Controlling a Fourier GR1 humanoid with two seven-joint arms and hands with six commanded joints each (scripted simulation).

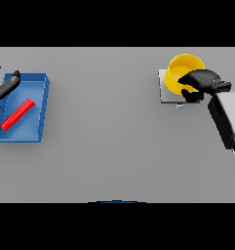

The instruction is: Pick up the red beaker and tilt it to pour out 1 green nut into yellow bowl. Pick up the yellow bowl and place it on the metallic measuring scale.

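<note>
Your right hand (pixel 201 83) reaches in from the worktop's (pixel 114 146) right edge, fingers curled over the near rim of the yellow bowl (pixel 180 68). The bowl sits on the metallic scale (pixel 164 90) near the far right corner. Your left hand (pixel 6 85) hangs with straight fingers over the blue tray (pixel 43 105) at the left edge. Inside lies the red beaker (pixel 17 114), probably on its side.

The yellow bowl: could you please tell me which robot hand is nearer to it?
Right. The right robot hand grips the yellow bowl at its rim; the left robot hand is far across the table, over the blue tray.
</note>
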